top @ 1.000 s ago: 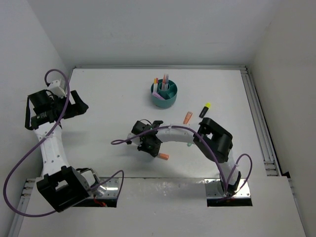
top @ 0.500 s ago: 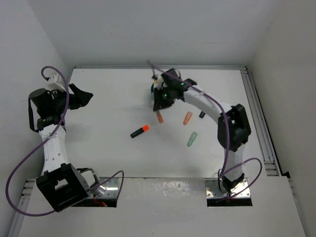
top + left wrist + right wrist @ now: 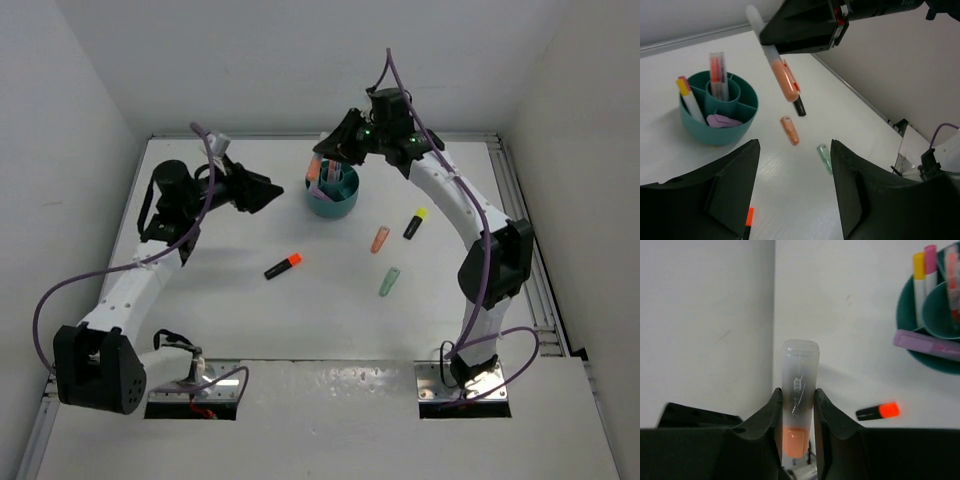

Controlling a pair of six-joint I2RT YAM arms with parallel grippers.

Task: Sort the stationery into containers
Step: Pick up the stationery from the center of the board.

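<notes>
Carrying the orange pen (image 3: pixel 800 375) up from the counter (image 3: pixel 230 290), the right end effector (image 3: pixel 796 400) is now holding it up in the air for the left one to take, while the left end effector (image 3: pixel 255 192), jaws apart and empty, is closing in; four markers (image 3: pixel 284 266) are waiting.

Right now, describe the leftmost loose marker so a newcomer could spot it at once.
Start at the teal cup on the white table, then come toward the near edge, slightly left. A black marker lies there alone. Its bright orange end sets it apart from the yellow-tipped black marker, the peach marker and the pale green marker to its right.
</notes>
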